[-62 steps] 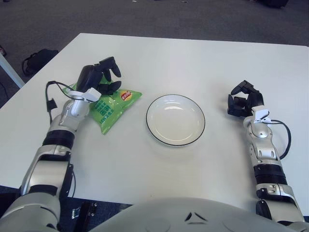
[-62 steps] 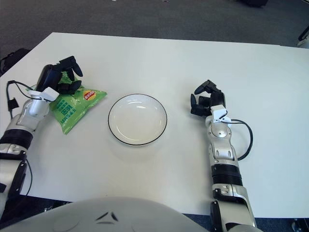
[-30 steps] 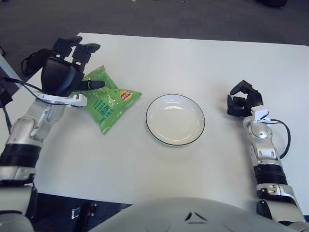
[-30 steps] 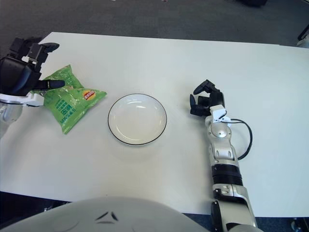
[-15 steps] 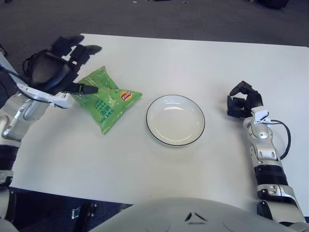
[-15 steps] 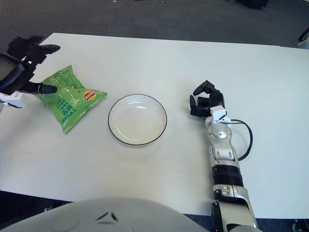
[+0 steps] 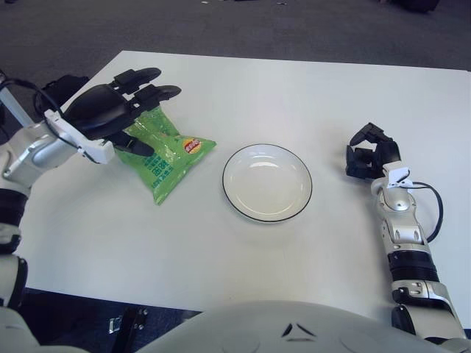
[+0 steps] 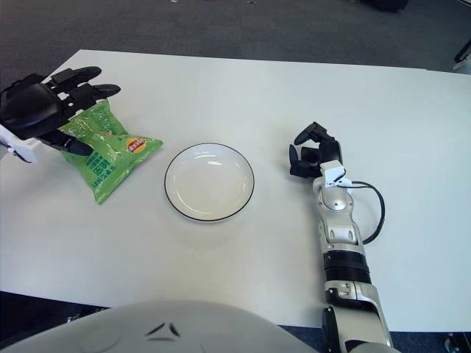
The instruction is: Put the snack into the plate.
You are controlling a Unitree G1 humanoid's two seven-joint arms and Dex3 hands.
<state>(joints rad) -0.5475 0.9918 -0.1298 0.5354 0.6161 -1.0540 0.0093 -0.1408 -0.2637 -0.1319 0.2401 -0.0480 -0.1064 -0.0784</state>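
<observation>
On the bench the plate sits in the middle, the snack just left of it with the left hand over its far-left end, and the right hand well right of the plate.

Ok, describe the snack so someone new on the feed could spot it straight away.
Start at the white table and find the round white plate with the dark rim near its middle. To the plate's left lies the snack, a bright green crinkled bag with a small yellow and red logo, partly under the spread fingers of the left robot hand. It is the only coloured item on the table.
</observation>
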